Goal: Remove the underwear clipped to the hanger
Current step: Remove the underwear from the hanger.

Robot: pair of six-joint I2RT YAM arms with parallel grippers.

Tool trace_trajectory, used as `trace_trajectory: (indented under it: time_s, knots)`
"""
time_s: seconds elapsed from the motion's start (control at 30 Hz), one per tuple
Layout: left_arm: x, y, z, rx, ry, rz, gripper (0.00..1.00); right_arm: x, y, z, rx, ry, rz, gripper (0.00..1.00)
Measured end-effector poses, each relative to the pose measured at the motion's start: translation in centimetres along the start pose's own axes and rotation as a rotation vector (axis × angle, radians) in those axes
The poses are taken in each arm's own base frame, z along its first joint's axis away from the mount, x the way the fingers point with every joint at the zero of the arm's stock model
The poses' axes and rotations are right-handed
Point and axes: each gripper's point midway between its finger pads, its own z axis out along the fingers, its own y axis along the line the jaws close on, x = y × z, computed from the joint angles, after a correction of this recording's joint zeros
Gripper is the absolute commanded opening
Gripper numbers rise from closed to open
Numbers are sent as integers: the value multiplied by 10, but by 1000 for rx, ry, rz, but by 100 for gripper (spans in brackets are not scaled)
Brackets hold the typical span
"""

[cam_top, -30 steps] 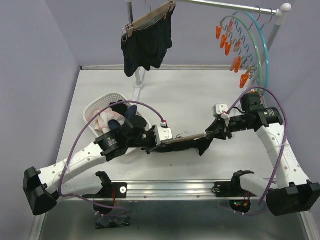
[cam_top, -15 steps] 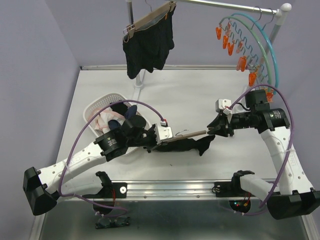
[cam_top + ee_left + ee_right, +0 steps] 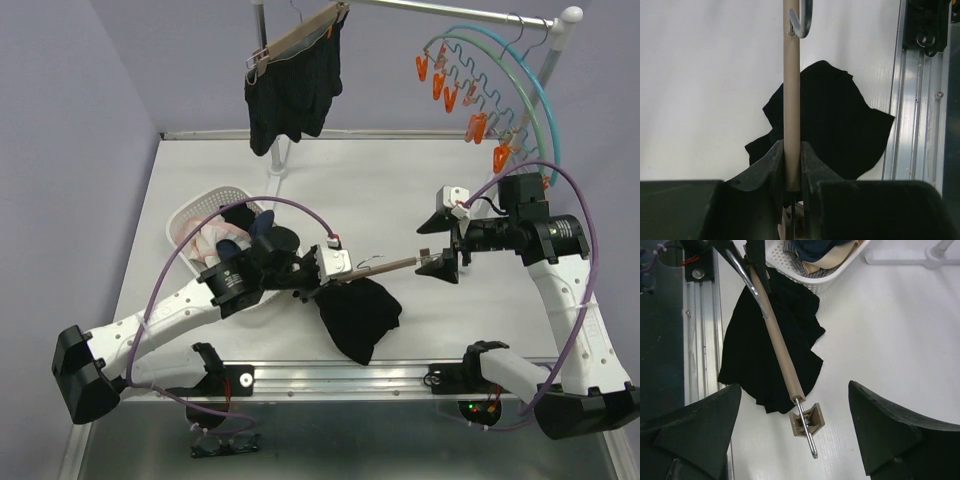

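surface: white table (image 3: 400, 190) | on it: black shorts (image 3: 358, 318) heaped just beneath left gripper (image 3: 335, 278), apart from right gripper (image 3: 441, 247) | white basket (image 3: 190, 215) left of left gripper | rack foot (image 3: 277, 168) far beyond both

Two white and black robot arms reach toward each other from bases set side by side. The left arm (image 3: 150, 320) lies low and stretched forward, its wrist pointing at the other arm. The left gripper (image 3: 322, 282) has its two black fingers (image 3: 776, 165) pressed close on either side of a wooden hanger bar (image 3: 791, 100), which runs straight out ahead of the fingertips. The right arm (image 3: 577, 295) rises, bends at the elbow and points its wrist back at the left gripper. The right gripper (image 3: 446, 247) has its jaws spread wide, the bar's far end between the fingers (image 3: 695, 435) and touching neither
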Motion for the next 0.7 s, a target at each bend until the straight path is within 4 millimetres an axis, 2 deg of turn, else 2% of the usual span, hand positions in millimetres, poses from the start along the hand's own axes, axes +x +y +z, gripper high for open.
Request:
trace_trajectory:
  time_s: [0.17, 0.33, 0.47, 0.6, 0.7]
  knots:
    - [10, -1, 16, 26, 55, -24, 0, -2, 1, -1, 6, -6, 3, 98]
    - [4, -3, 27, 52, 67, -22, 0, 2, 1, 3, -25, -2, 21, 92]
    - [-1, -4, 32, 61, 66, -17, 0, 20, 1, 12, -65, 42, 39, 89]
    - [-6, -5, 37, 72, 67, -13, 0, 43, 13, 23, -113, 128, 35, 84]
    - [-7, -6, 41, 80, 71, -10, 0, 47, 22, 31, -149, 171, 9, 73]
